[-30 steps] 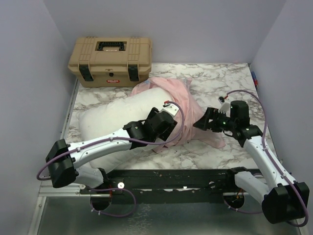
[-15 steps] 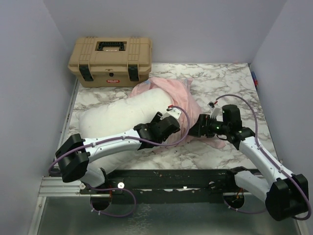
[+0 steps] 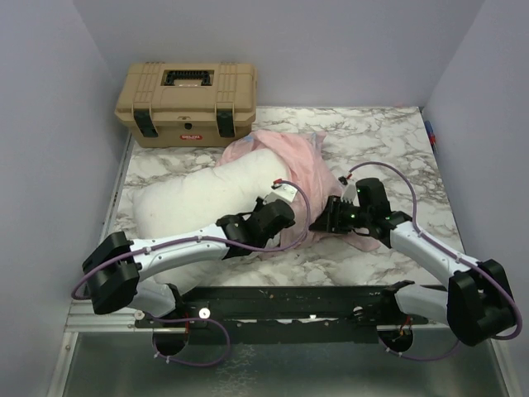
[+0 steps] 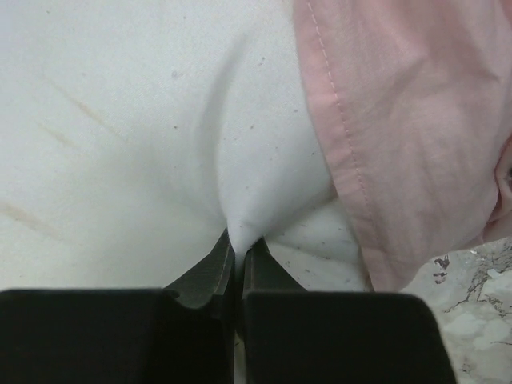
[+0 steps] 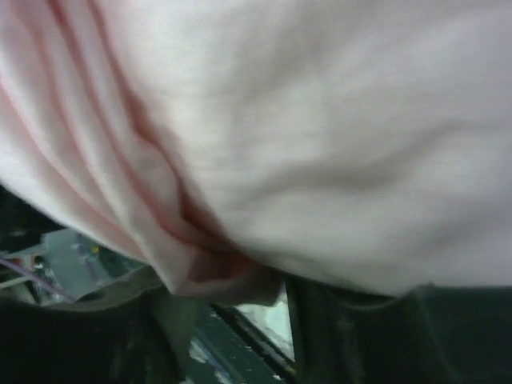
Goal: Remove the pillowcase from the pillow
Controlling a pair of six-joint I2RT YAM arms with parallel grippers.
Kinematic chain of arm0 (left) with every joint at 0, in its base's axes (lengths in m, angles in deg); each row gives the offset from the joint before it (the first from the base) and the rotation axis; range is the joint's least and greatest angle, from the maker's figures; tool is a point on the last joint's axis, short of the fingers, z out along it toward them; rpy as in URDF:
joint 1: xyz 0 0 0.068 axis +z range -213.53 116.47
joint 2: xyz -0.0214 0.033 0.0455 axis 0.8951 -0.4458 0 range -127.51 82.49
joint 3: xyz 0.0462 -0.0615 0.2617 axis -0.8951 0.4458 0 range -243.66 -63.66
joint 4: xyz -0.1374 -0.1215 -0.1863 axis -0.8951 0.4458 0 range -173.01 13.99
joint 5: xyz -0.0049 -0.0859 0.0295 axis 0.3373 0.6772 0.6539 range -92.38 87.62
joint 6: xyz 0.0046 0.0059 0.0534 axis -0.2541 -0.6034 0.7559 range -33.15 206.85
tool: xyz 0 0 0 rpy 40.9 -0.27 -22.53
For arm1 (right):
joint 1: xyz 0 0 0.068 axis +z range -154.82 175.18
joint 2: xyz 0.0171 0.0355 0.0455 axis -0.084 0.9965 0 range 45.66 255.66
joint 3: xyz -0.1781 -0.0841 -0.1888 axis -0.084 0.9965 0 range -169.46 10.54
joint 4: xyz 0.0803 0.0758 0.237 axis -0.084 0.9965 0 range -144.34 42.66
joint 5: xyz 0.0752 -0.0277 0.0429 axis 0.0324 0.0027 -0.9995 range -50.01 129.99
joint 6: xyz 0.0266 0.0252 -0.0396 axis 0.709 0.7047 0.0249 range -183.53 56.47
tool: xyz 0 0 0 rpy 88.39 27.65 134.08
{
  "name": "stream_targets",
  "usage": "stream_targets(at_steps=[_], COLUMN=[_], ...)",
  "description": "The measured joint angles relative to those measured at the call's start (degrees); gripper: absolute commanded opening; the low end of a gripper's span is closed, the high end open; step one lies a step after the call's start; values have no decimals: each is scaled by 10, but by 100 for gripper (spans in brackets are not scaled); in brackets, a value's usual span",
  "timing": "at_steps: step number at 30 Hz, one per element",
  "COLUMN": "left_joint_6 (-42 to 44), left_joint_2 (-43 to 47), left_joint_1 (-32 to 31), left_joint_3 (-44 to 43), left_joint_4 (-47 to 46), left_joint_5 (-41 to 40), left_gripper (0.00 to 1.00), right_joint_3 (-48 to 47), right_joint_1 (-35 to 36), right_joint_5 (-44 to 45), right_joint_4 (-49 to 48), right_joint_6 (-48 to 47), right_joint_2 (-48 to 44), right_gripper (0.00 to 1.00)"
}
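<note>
With left fingers (image 4: 204,280) clamped on the pillow (image 3: 182,198), right fingers (image 5: 360,336) have moved onto the pillowcase (image 3: 297,161), grip unclear

The left arm (image 3: 178,245) lies low and stretched, running from its base at the near left out toward the middle, and the left end effector (image 4: 238,250) is pinched tight on a fold of the pillow (image 4: 120,120). The right arm (image 3: 426,252) folds inward to the left, wrist low, and the right end effector (image 5: 232,296) has its fingers (image 5: 336,328) standing apart
</note>
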Motion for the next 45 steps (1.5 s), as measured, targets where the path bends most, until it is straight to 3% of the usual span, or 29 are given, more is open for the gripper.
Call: stream_targets(at_steps=[2,4,14,20,27,37,41,43,45], left_joint_6=[-9,-19,-94,-127,-144,-147,-137,-131,-120], left_joint_2=[14,29,139,211,293,398,422,427,431], left_joint_1=[3,9,75,90,95,109,112,112,112], left_joint_3=[12,24,84,101,111,137,146,148,149], left_joint_4=[-8,-15,-40,-33,16,104,113,113,113], left_joint_5=[-1,-1,14,18,10,-62,-70,-68,-62], left_gripper=[0,0,0,0,0,0,0,0,0], right_joint_3=[0,-1,-57,-104,-148,-193,-196,-196,-196], right_joint_1=[0,0,3,-38,-79,-99,-99,-100,-101], right_joint_5=[23,49,218,303,399,547,558,551,529], right_joint_4=[5,13,99,163,213,232,231,231,228], right_joint_6=[2,5,26,31,29,23,14,8,-3], right_joint_2=[-2,-10,-98,-168,-218,-263,-280,-275,-263], right_gripper=[15,1,1,1,1,1,10,21,41])
